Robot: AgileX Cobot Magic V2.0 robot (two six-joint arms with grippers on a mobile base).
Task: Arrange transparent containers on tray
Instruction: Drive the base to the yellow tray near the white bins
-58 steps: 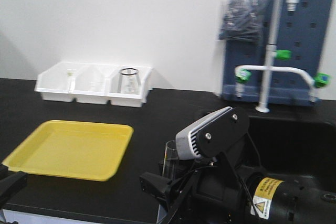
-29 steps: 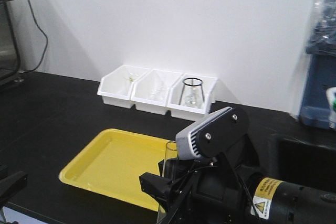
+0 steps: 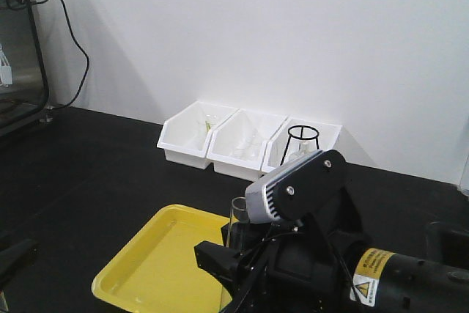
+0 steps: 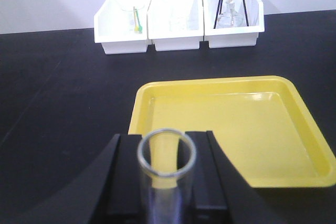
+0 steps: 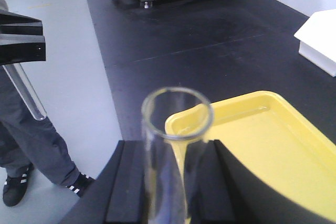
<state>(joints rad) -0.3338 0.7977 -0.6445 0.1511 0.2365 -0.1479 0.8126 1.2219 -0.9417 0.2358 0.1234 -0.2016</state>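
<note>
Left wrist-mounted view showed the first test tube (image 4: 167, 195) standing between the two black fingers of the left gripper (image 4: 166, 141), its flared open mouth toward the camera and a finger against the glass on each side; those jaws were narrow, drawn in to the tube's width and gripping it, with nothing else touching them; beyond the mouth the yellow tray (image 4: 236, 124) lay flat on the black counter (image 4: 52, 103), its near rim overlapping the tube's mouth in the picture, though how high the tube hung could not be told; in the right wrist-mounted view the second test tube (image 5: 164, 182) sat the same way between the fingers of the right gripper (image 5: 170, 153), whose jaws were likewise narrow and clamped on the glass, with a rounded corner of the tray just behind it; at the upper left of that view the left gripper appeared with its tube slanting down from the fingers; the exterior front-facing view showed the right arm in the foreground, its tube upright at the tray's right side; by count there were two test tubes, one in each of the two grippers, and one tray; behind it stood three white bins (image 4: 176, 24) in a row against the wall, with one black tripod stand (image 4: 229, 6) in the right-hand bin.
</note>
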